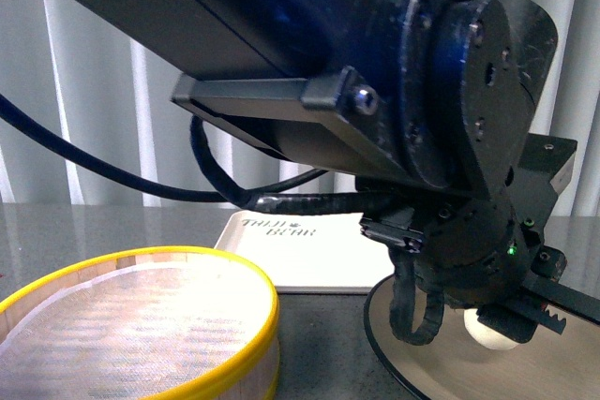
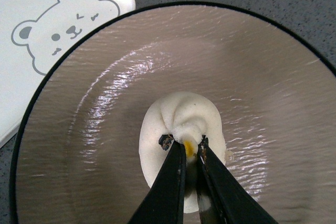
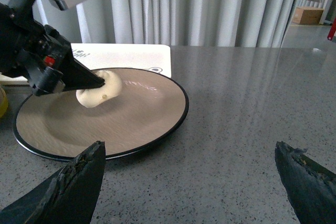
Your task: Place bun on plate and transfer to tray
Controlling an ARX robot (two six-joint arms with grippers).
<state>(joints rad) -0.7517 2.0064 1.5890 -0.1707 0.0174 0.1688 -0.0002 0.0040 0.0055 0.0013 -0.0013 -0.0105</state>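
The cream-white bun (image 2: 176,129) hangs tilted just above the middle of the beige plate (image 2: 262,77) with the black rim. My left gripper (image 2: 186,142) is shut on the bun's pleated top. In the right wrist view the bun (image 3: 100,90) hangs tilted just over the plate (image 3: 142,119) with the left gripper (image 3: 100,83) pinching it. The front view shows the bun (image 1: 492,334) under the left arm, just over the plate (image 1: 562,362). The white tray (image 1: 300,250) with dark lettering lies just behind the plate; its bear face (image 2: 63,24) shows in the left wrist view. My right gripper (image 3: 189,174) is open above the grey table, beside the plate.
A yellow-rimmed wooden steamer basket (image 1: 141,325) stands at the front left of the table. The grey speckled tabletop (image 3: 252,103) stretches right of the plate. White curtains (image 3: 210,3) hang behind the table.
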